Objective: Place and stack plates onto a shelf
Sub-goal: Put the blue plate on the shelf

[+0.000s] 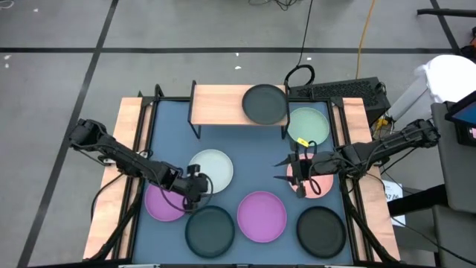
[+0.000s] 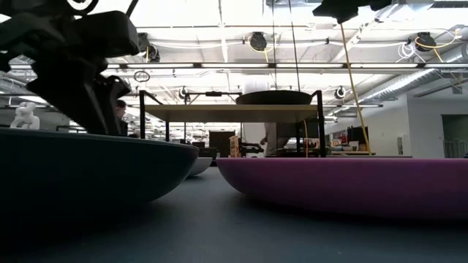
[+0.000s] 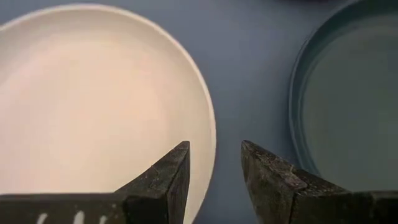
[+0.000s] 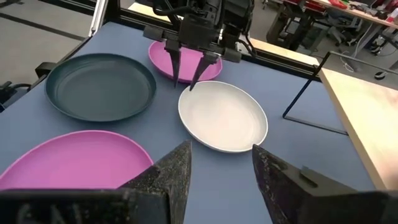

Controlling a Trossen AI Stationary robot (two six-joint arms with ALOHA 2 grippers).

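The left gripper (image 1: 195,183), fingers apart, hangs just over the white plate's (image 1: 214,167) rim near the counter's front left; closing off-centre could nudge it into the neighbouring dark plate (image 1: 210,228). The right gripper (image 1: 297,173), also spread and empty, hovers above the pink plate (image 1: 321,183) by the counter's right edge. One dark plate (image 1: 265,103) sits on the shelf (image 1: 219,100).

Eight plates: three dark ones (image 1: 265,104) (image 1: 210,230) (image 1: 321,231), two purple (image 1: 262,217) (image 1: 158,205), one white (image 1: 216,165), one green (image 1: 311,123), one pink (image 1: 321,184). One shelf (image 1: 219,105) stands there. Two grippers, left (image 1: 196,190) and right (image 1: 297,173).
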